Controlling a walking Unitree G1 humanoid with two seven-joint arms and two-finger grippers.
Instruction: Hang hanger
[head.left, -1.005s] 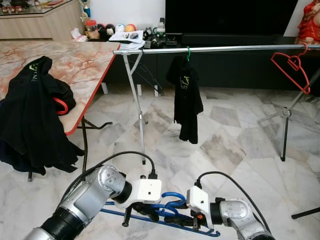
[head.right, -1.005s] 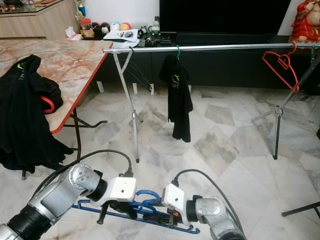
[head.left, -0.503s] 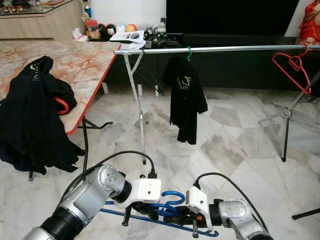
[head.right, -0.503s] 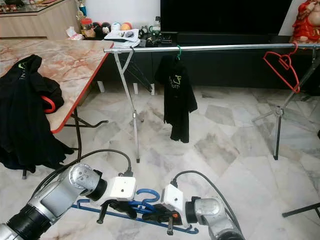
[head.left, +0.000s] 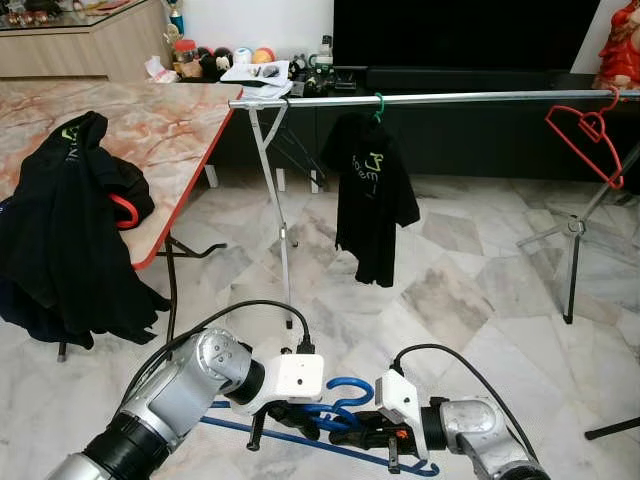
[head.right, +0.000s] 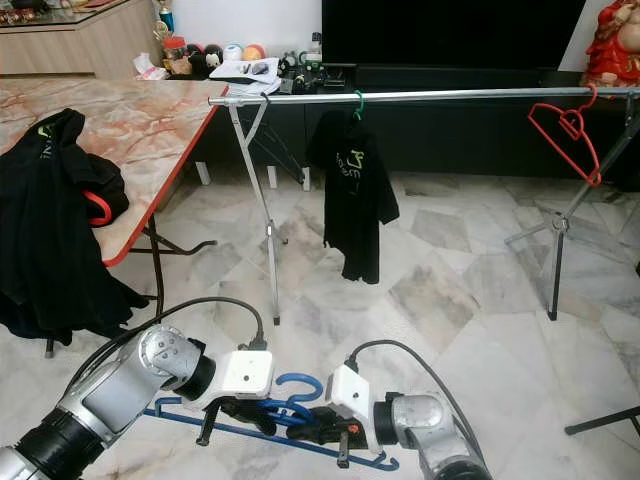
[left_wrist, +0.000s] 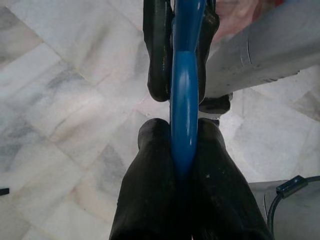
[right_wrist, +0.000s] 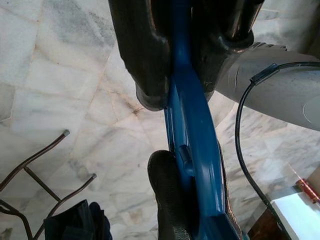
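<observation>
Left eye view: the blue hanger (head.left: 330, 420) is held nearer the robot than the rail. The left gripper (head.left: 285, 422) and the right gripper (head.left: 372, 437) meet at its neck, under the hook. On the rail hang a black shirt (head.left: 372, 205) and, far toward its right end, a red hanger (head.left: 585, 128). A heap of black clothes (head.left: 65, 235) lies on the counter (head.left: 150, 120), left of the rail.

Right eye view: the same scene; the hanger's long bar runs out past both grippers, high above the floor (head.right: 460, 290).

Left wrist view: the left jaws are closed tight on the blue plastic, with the other gripper's black fingers (left_wrist: 159, 55) pressed to the same strip just beyond.

Right wrist view: the right jaws look closed on the hanger's neck too, one finger against each face.

Risks, as I judge them: with two grips so close together, one arm lifting alone could twist or snap the neck, or pull the hanger free. On the way up, the long bar could snag the rail's leg (head.left: 272, 200) or the black shirt, and the hook could miss the rail.
</observation>
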